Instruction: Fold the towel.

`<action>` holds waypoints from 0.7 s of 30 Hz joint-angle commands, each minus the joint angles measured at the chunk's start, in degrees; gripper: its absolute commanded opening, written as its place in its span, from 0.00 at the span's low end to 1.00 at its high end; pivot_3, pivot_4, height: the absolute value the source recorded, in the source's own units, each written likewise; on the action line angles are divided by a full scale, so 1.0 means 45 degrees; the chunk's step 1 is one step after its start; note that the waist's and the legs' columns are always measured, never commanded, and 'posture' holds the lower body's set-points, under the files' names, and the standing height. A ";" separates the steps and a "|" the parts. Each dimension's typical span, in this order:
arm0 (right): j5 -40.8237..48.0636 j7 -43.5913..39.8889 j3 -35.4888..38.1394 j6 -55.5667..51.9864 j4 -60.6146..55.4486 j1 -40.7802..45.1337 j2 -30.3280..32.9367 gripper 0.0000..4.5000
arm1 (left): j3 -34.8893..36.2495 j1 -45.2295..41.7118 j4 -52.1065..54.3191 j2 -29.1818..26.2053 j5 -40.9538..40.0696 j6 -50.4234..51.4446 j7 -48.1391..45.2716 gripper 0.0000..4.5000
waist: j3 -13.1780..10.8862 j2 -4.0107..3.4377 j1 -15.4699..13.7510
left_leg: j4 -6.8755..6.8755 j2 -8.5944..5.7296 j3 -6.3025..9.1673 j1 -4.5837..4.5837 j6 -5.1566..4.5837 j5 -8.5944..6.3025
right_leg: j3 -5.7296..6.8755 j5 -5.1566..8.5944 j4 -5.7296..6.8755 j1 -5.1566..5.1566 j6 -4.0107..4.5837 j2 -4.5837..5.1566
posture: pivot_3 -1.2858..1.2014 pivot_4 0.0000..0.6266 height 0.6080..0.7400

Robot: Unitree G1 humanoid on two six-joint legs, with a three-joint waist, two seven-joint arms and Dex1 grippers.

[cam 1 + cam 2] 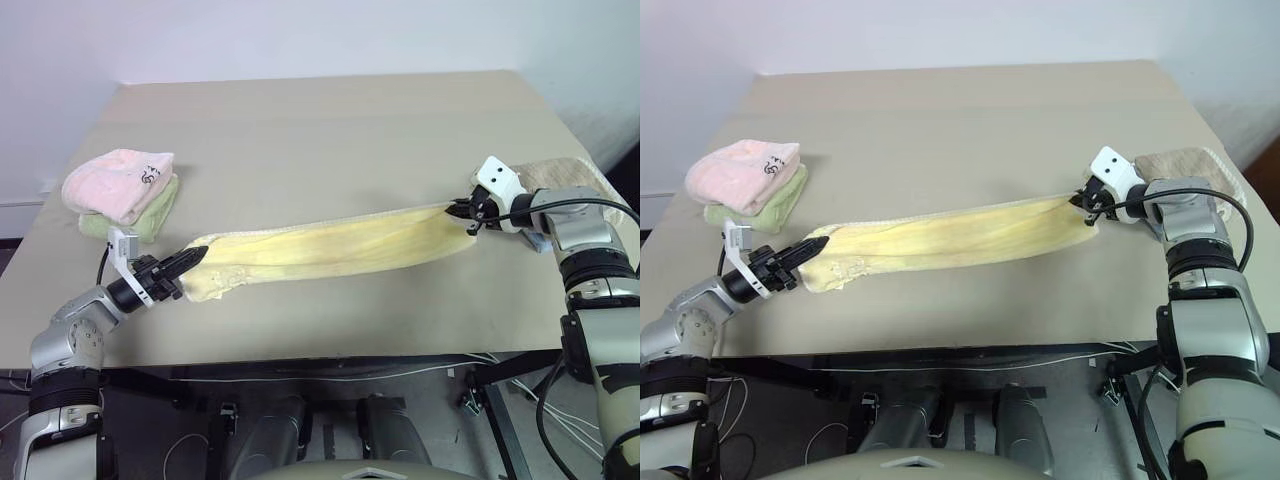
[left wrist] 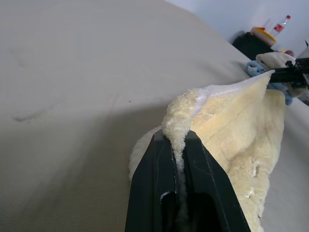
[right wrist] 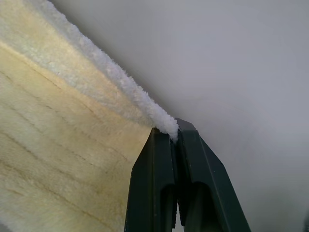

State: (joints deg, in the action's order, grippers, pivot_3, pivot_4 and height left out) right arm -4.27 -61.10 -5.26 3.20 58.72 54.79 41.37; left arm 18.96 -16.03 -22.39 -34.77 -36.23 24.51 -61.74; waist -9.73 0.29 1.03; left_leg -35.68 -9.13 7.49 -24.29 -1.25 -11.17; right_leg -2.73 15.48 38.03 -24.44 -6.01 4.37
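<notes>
A: While both arms hold it stretched, where does the long pale yellow fluffy terry towel (image 1: pixel 330 248) sit?

B: Nearest us, across the middle of the flat beige surface (image 1: pixel 330 130), running from about eight o'clock to three o'clock. The left end effector (image 1: pixel 190 259) has its black fingers pressed together on the whitish hem at the eight o'clock end; the right end effector (image 1: pixel 462 211) pinches the far corner at three o'clock the same way.

A: Why held like that?

B: I'd judge it keeps the length taut and straight, so one end can be carried over the other cleanly.

A: Room to move?

B: The near edge of the surface lies close under the towel, so there's little slack that way. Toward twelve o'clock it's bare and open. At ten o'clock a folded pink towel (image 1: pixel 118 183) rests on a pale green one (image 1: pixel 150 218), near the left arm. At two o'clock a beige towel (image 1: pixel 560 176) lies just behind the right wrist.
</notes>
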 commanded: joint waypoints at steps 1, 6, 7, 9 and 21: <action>-0.0026 -0.0032 0.0070 0.0127 -0.0053 0.0381 -0.0019 0.00 | 0.0340 0.0133 0.0155 -0.0165 -0.0003 -0.0219 -0.0073 0.00 | 0.0000 0.0000 0.0004 | 0.0000 0.0000 0.0000 0.0000 0.0000 0.0000 | 0.0000 0.0000 0.0000 0.0000 0.0000 0.0000 | 0.52 0.24 1.00; 0.0249 -0.0205 0.0272 -0.0376 -0.0187 0.0488 -0.0169 0.10 | 0.0305 0.0121 0.0306 -0.0204 -0.0344 0.0346 -0.0332 0.11 | 0.0000 0.0000 -0.0003 | 0.0000 0.0000 0.0000 0.0001 0.0000 0.0000 | 0.0000 0.0000 0.0000 0.0001 0.0000 0.0000 | 0.52 0.24 1.00; 0.0357 -0.0352 0.0335 -0.0497 -0.0255 0.0497 -0.0183 0.15 | 0.0321 0.0110 0.0310 -0.0223 -0.0394 0.0474 -0.0339 0.16 | 0.0000 0.0000 0.0002 | 0.0000 0.0000 0.0000 0.0002 0.0000 0.0000 | 0.0000 0.0000 0.0001 0.0002 0.0000 -0.0001 | 0.52 0.24 1.00; 0.0599 -0.0882 0.0390 -0.0582 -0.0599 0.0347 -0.0154 0.29 | 0.0342 0.0123 0.0304 -0.0297 -0.0406 0.0597 -0.0392 0.29 | 0.0000 0.0000 0.0000 | 0.0000 0.0000 0.0001 0.0002 0.0000 0.0000 | 0.0000 0.0000 0.0002 0.0001 0.0000 -0.0001 | 0.52 0.24 1.00; 0.1982 -0.1355 0.1595 -0.2875 -0.1657 0.0168 0.0399 0.99 | 0.1522 0.0341 0.1227 -0.0583 -0.0740 0.0380 -0.0091 0.99 | 0.0000 0.0000 -0.0024 | 0.0002 0.0001 0.0001 0.0002 0.0000 -0.0001 | -0.0001 0.0000 0.0001 0.0001 0.0000 0.0001 | 0.52 0.24 1.00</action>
State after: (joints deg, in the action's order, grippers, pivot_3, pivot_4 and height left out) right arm 2.12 -66.84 -0.66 -6.81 53.91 54.92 41.77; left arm 23.31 -14.52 -19.32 -36.02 -38.15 27.60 -62.54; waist -9.73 0.29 0.92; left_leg -35.66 -9.13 7.49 -24.28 -1.25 -11.17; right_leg -2.73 15.48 38.03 -24.43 -6.00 4.38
